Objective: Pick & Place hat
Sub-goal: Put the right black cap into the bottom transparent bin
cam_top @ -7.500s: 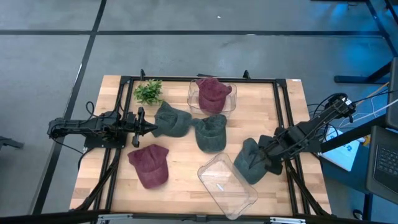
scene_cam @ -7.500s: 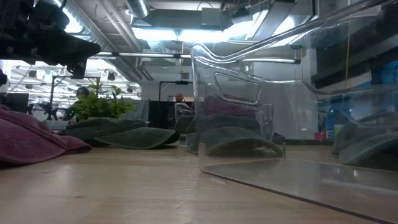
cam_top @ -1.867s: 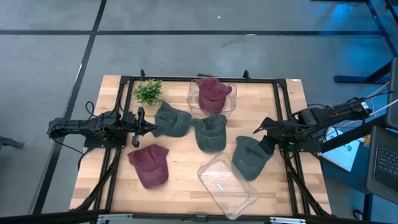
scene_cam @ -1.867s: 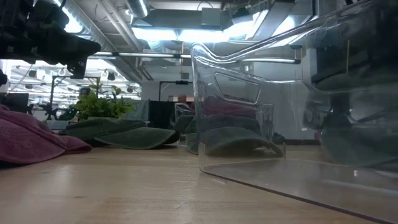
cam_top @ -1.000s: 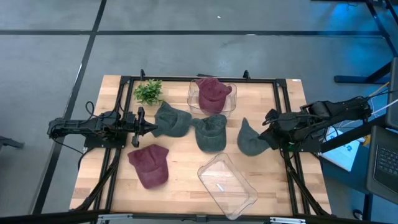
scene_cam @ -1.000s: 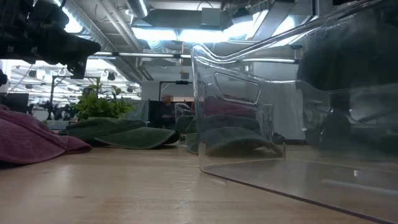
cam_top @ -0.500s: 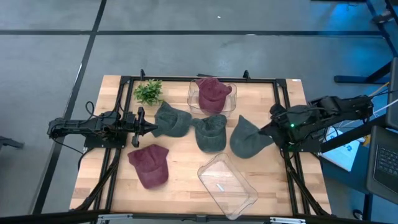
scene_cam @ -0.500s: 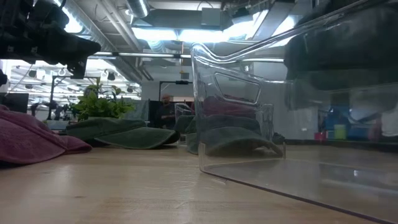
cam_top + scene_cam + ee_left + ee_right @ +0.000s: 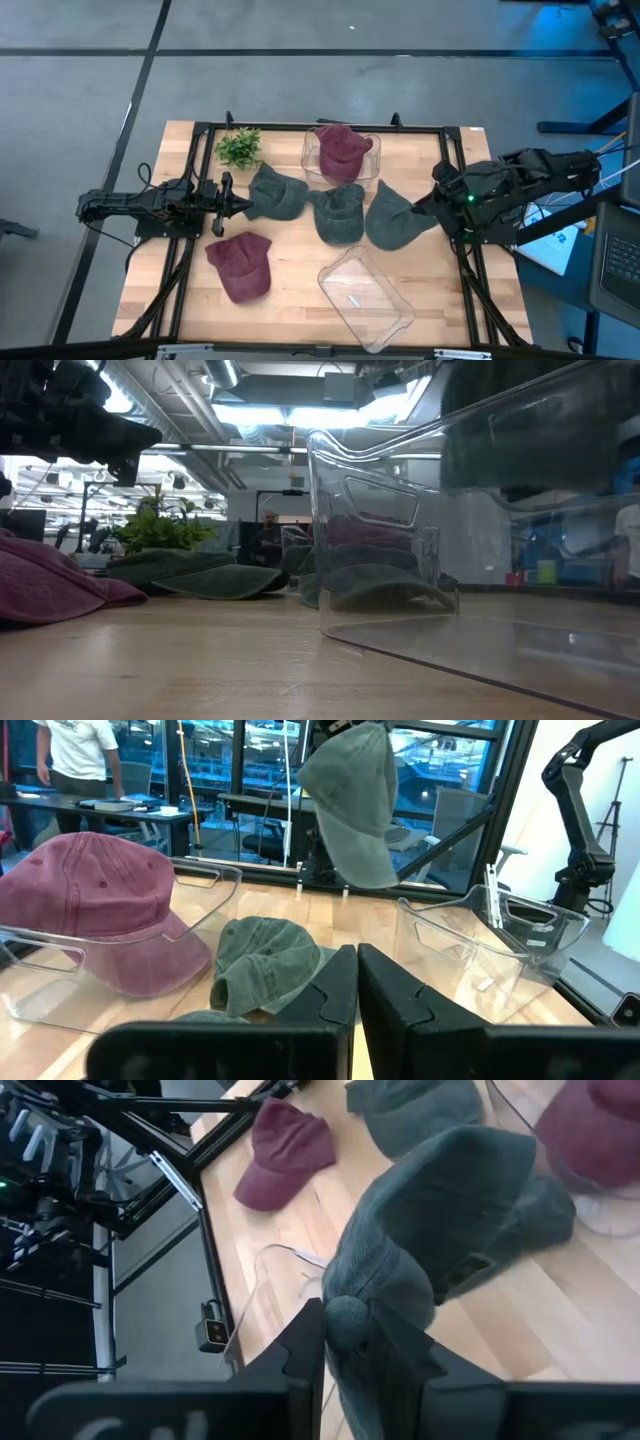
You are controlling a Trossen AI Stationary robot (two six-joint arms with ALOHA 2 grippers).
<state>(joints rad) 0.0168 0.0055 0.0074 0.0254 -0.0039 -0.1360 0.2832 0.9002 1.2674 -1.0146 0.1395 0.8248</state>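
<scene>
The green hat (image 9: 393, 220) hangs in the air over the right half of the table (image 9: 290, 300), pinched at one edge between the fingers of the right gripper (image 9: 345, 1330), which are closed tight on the fabric; the rest of the cap droops away from the fingertips toward the table's middle. From the left wrist view the same hat (image 9: 355, 805) dangles clear of the wood, above and beyond the empty clear bin (image 9: 490, 935). In the high view that bin (image 9: 366, 297) lies tilted near the front edge, just below the held hat and apart from it. Beside the hat, toward the centre, another green cap (image 9: 338, 213) lies flat, with a third green cap (image 9: 276, 192) further left. A second clear bin (image 9: 340, 153) at the back holds a maroon cap (image 9: 343, 150), and another maroon cap (image 9: 241, 265) rests on the front left of the table. A small green plant (image 9: 238, 147) stands at the back left corner. The left gripper (image 9: 240, 206) waits well above the table at the left side, its fingers pressed together on nothing, tips just beside the third green cap.
</scene>
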